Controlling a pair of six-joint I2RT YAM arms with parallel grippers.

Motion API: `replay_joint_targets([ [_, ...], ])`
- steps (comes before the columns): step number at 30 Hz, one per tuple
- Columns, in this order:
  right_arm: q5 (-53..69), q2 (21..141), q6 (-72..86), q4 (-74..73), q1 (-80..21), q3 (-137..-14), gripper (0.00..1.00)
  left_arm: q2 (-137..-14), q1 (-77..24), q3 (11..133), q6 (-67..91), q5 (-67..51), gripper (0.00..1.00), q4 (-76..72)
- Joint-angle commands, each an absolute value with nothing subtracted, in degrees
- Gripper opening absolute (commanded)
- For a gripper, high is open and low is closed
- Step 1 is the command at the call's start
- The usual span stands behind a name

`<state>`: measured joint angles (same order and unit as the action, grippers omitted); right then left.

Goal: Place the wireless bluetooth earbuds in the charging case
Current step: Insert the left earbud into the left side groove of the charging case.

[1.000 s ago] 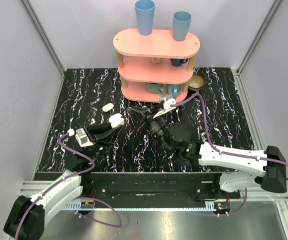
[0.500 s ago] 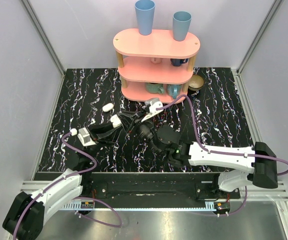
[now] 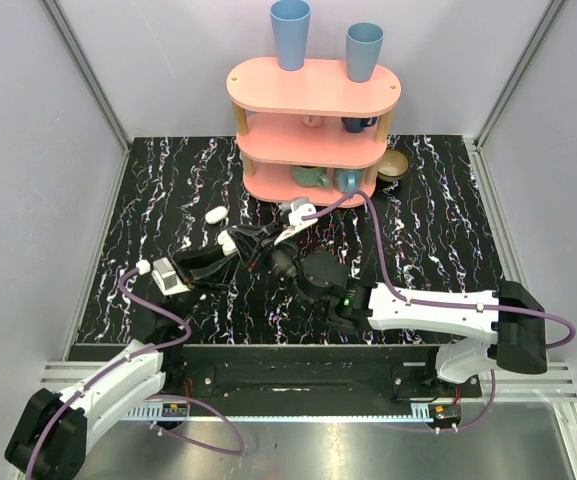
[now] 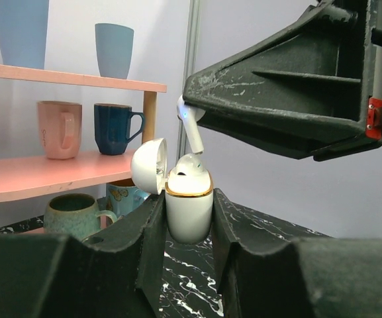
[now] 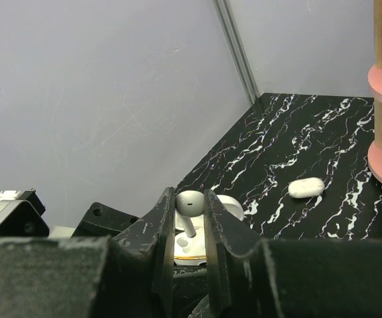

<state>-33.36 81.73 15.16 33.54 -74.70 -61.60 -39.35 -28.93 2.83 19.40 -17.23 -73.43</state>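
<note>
Right gripper [image 5: 189, 199]: jaws clamped on the head of one earbud [image 4: 192, 136], stem down, just above the charging case [image 4: 189, 207], which stands upright, lid open, pinched in the left gripper [image 4: 187, 222] in front of the pink shelf [image 3: 313, 88]. Handling, as judged: line the stem over the free socket, lower slowly, let go only once seated. Obscured: the socket itself, behind fingers and rim; whether the white dome in the case is a seated earbud; what the loose white oval item [image 5: 306, 187] on the table [image 3: 438, 220] is.
</note>
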Motion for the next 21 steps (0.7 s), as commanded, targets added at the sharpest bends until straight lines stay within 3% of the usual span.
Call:
replay_joint_targets([
  [1,-33.14,82.27,16.43,34.36,-75.32,-64.34,0.0,-38.58,-29.18,1.14,18.28,-16.0,0.0,-83.5],
  [21,-31.55,84.02,20.22,32.52,-75.32,-64.34,0.0,-38.06,-29.18,0.88,18.19,-15.47,0.0,-83.41],
])
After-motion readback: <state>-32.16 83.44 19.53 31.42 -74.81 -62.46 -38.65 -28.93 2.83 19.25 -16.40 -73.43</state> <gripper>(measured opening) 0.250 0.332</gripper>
